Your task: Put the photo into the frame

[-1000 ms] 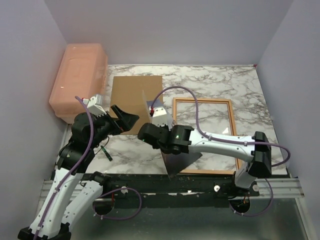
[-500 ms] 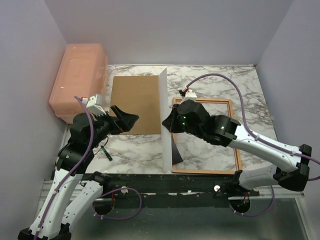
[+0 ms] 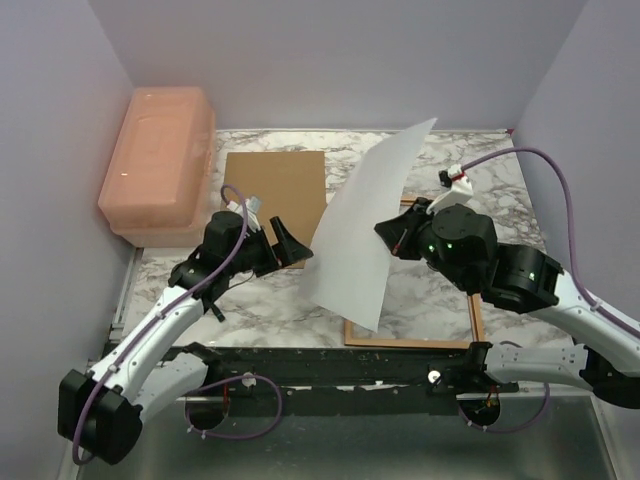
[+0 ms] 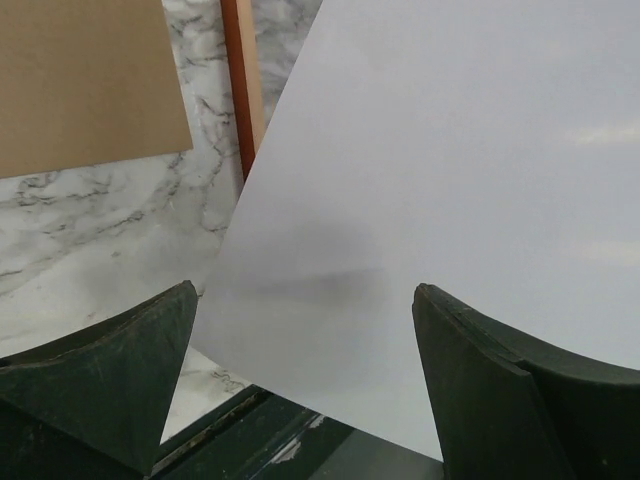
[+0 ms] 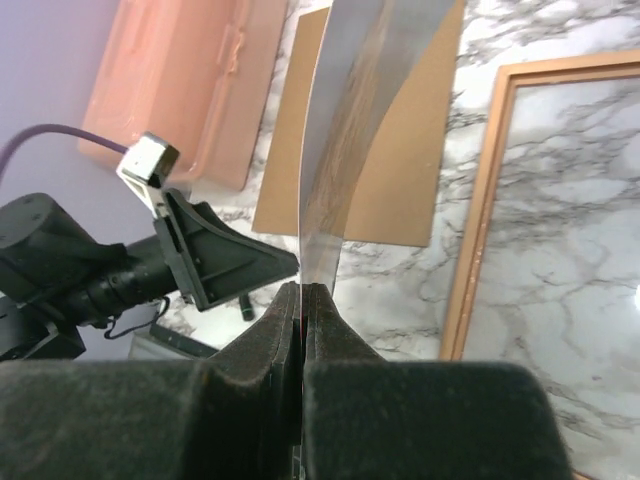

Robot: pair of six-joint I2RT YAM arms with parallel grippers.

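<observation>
The photo [image 3: 365, 235] hangs in the air
The right hand [image 5: 302, 300] pinches the photo tight; the left hand [image 3: 297, 242] gapes, empty. Lower it flat, corners matching the frame [image 3: 410, 344].

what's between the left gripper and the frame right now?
The photo, white back showing, pinched by the right gripper, is held up between the left gripper and the frame. Clearest in the top view.

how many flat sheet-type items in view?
3: photo, pinched by the right end effector; frame flat on the table beneath it; brown board left of the frame. More could hide under the photo.
</observation>
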